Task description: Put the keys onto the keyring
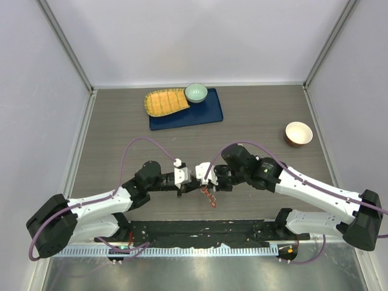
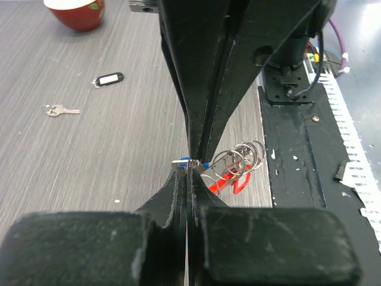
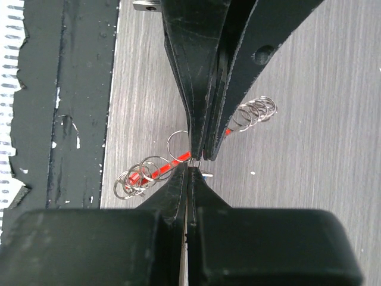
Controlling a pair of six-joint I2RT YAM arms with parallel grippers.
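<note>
- Keyring [image 2: 241,158]: I see its metal loops and red tag [image 2: 229,182] hanging just beside the meeting fingertips, over the table [image 2: 89,167] near the arm bases.
- Left gripper [image 2: 187,171]: jaws pressed together, pinching what looks like the blue-headed key [image 2: 184,161].
- Right gripper [image 3: 189,170]: jaws pressed together, nose to nose with the left; I cannot tell what they hold.
- A bare silver key [image 2: 59,110] lies well apart.

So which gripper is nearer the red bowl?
Right, narrowly. The right gripper is on the side of the red bowl and meets the left gripper, beyond it, tip to tip.
</note>
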